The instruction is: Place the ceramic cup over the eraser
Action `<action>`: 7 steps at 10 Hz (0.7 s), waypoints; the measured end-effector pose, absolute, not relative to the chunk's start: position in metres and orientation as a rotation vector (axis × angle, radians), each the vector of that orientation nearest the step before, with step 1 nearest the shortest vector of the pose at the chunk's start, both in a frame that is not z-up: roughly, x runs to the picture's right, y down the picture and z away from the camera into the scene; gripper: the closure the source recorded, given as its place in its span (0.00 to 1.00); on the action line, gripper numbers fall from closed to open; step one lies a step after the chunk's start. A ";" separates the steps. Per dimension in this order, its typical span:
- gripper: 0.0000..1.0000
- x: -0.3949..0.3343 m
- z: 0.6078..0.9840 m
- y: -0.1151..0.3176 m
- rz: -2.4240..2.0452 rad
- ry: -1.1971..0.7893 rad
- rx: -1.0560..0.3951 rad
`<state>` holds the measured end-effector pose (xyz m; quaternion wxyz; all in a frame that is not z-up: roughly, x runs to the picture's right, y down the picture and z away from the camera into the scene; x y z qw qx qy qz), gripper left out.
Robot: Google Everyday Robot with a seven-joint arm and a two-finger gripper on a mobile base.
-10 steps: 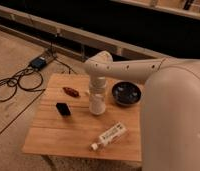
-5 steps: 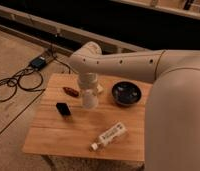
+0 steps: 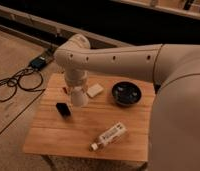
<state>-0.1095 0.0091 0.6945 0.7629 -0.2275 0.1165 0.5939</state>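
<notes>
Ceramic cup [image 3: 79, 98], smooth cream taper, gripped in the hand [image 3: 77, 90] just beside the black block eraser [image 3: 63, 109].

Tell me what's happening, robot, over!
End effector at the ceramic cup, over the wooden table. Eraser uncovered, just beside the cup. Pale block close on cup's other side; nothing between cup and eraser.

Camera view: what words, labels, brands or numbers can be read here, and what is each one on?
On the bottle: a printed label, too blurred to read.
On the cup, eraser, pale block, bowl and robot arm: no text to be seen.
On the gripper, which is at the cup just right of the eraser: no markings to be seen.
</notes>
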 end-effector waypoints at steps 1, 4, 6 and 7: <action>1.00 -0.118 0.691 0.009 1.277 0.236 -0.501; 1.00 -0.148 0.688 0.012 1.230 0.187 -0.536; 1.00 -0.164 0.690 0.016 1.199 0.168 -0.560; 1.00 -0.169 0.691 0.017 1.188 0.161 -0.567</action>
